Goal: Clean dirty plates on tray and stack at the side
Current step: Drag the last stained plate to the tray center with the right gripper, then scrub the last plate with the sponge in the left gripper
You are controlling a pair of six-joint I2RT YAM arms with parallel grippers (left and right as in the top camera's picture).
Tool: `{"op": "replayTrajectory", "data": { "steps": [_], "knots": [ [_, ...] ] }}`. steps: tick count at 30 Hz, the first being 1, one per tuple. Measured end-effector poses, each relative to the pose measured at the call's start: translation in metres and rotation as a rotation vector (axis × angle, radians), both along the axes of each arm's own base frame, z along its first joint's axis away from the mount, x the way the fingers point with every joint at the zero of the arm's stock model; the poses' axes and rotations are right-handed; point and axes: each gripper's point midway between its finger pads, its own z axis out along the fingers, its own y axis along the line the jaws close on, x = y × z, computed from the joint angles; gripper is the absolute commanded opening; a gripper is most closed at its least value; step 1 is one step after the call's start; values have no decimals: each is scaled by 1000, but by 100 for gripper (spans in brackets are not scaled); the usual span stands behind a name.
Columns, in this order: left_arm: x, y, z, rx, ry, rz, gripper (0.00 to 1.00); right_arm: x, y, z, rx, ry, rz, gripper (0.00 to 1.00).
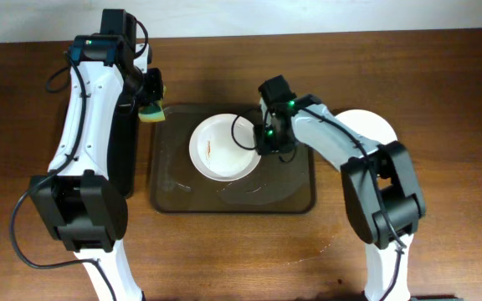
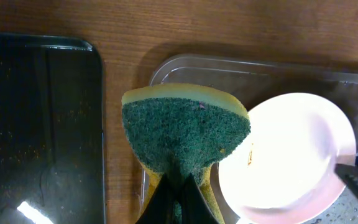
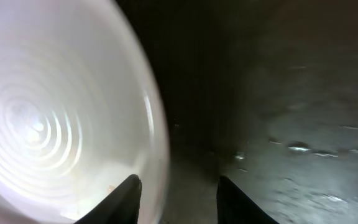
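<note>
One smeared plate lies on the tray, its rim between the spread fingers of the right gripper. That gripper should close firmly to steady it. The sponge, pinched in the left gripper, can then sweep the smear just beside it.

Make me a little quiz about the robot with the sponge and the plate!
1. True or false: the left fingers are squeezing the sponge.
2. Where is the plate with the brown smear? A) on the brown tray B) on a shelf C) in a sink
3. Fill in: the sponge's rough scrubbing side is the colour ____.

Key: 1 true; 2 A; 3 green.
</note>
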Motion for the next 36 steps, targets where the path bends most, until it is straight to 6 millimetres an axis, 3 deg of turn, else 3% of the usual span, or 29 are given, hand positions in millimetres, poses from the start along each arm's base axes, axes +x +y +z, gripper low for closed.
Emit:
{"op": "replayTrajectory", "data": {
  "steps": [3,9,10,11,12,17,21,25,30,34,36],
  "knots": [
    [0,0,0,0,0,0,1,-2,8,-1,13,2,2,27],
    [0,0,0,0,-1,0,1,14,24,-3,67,-31,-104,27],
    [0,0,0,0,-1,0,1,16,27,-3,73,-34,-111,22],
    [0,-1,0,0,-1,-2,1,16,29,-3,76,-32,-119,6],
    [0,-1,0,0,-1,-2,1,16,29,-3,78,-26,-131,4],
    [0,-12,-6,-21,15,-23,1,7,29,-5,88,45,-208,4],
    [-8,-53,-38,-50,102,-131,1,4,29,-5,92,68,-236,4],
    [-24,-90,-88,-43,223,-223,1,3,29,-5,95,74,-245,4],
    [-30,-94,-145,-33,292,-245,1,3,29,-5,95,77,-249,4],
    [-29,-91,-155,-27,235,-244,1,3,30,-5,97,78,-252,4],
    [-46,-88,-158,-27,277,-243,1,2,30,-5,100,84,-247,4]
  ]
}}
